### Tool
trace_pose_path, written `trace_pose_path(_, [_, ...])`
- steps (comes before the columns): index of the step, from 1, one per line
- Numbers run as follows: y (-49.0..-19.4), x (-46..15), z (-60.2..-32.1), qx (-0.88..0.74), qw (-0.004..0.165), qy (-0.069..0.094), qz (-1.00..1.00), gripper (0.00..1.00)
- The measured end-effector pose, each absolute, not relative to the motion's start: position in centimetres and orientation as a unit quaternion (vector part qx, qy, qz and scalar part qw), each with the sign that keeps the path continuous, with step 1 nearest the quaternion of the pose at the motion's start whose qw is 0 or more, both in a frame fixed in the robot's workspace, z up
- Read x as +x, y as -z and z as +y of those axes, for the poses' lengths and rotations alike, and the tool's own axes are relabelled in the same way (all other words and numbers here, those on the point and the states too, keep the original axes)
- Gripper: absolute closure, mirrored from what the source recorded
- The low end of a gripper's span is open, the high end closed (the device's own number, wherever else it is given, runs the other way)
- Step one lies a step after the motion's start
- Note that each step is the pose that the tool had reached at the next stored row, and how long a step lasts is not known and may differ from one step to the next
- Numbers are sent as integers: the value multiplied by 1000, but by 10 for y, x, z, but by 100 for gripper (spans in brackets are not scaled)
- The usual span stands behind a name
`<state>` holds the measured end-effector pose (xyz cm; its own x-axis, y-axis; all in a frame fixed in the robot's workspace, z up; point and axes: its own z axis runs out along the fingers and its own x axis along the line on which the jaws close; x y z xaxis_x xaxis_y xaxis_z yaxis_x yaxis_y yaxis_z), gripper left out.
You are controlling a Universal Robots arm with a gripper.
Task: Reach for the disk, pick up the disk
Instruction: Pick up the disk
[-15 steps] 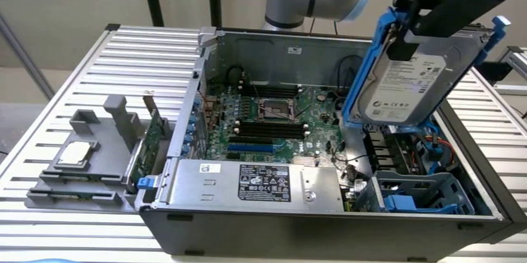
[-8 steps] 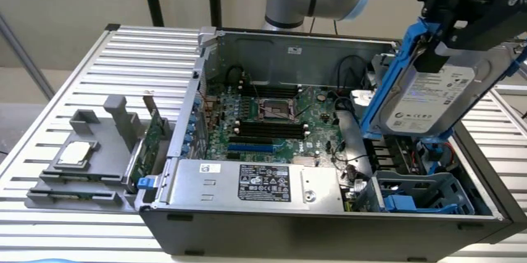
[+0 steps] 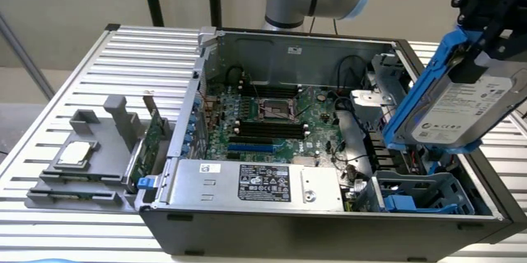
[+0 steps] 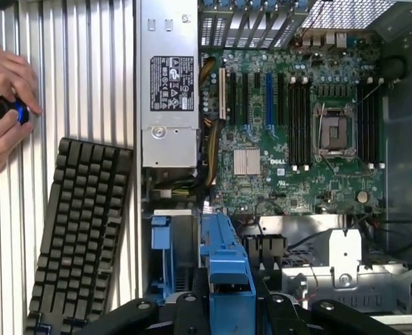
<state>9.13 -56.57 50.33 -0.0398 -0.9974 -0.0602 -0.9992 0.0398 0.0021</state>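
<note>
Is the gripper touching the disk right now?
Touching. In the exterior view the gripper clamps the disk by its top edge, holding it in the air above the computer case.

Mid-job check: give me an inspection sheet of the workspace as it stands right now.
Surface: ribbed metal table carrying an open computer case.
Job's things: disk in blue carrier rails, lifted clear above the case's drive bay.
Clutter: grey fixture holding a silver chip and green circuit card; black keyboard beside the case.
Grippers: gripper shut on the disk.
Cables: black wires inside the case, none snagging the disk.
Surroundings: a person's hands holding a small black device at the table edge.
</note>
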Motion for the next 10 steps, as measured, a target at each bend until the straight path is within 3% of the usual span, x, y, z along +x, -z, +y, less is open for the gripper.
trace_pose_path(10, [-503,101,-583,-693,20,-24,720,67])
